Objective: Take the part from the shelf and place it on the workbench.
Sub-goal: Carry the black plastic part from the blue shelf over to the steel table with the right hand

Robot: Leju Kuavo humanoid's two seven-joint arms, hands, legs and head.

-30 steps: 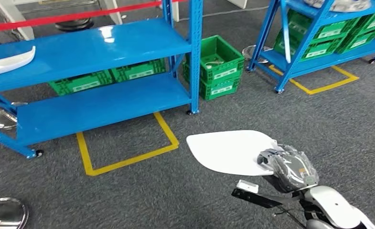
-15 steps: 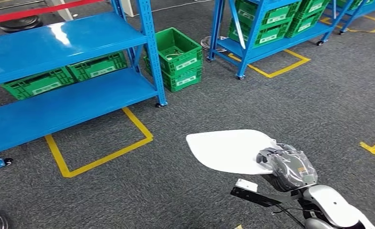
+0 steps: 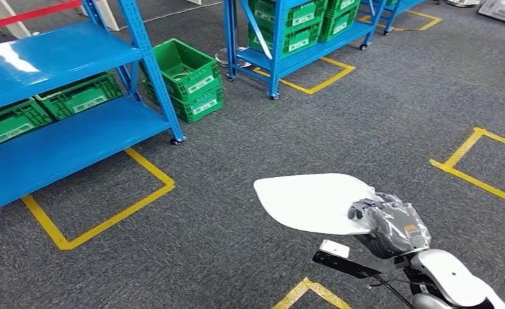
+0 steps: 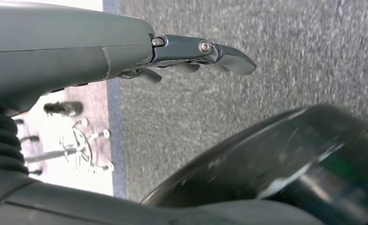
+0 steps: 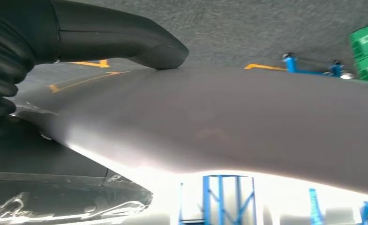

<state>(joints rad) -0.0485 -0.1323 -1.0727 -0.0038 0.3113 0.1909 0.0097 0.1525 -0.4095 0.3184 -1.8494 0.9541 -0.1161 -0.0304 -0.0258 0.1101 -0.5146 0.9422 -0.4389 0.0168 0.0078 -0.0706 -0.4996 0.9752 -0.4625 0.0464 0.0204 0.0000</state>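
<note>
— Fingers on the right hand (image 3: 386, 222)?
— Clamped on one edge of the white part (image 3: 311, 201), thumb (image 5: 125, 35) pressed to its face, holding it flat above the carpet (image 3: 339, 122).
— Left hand (image 4: 78, 51)?
— Fingers (image 4: 229, 58) nearly straight, holding nothing.

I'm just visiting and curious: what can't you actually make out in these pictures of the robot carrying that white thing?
- Workbench: none of the views takes it in, so the drop-off spot is unknown.
- Right hand: a clear plastic cover hides its fingers in the head view; the white part hides them in the right wrist view.
- Left hand: dark body parts crowd the left wrist view.
- Green crate labels: too small.
</note>
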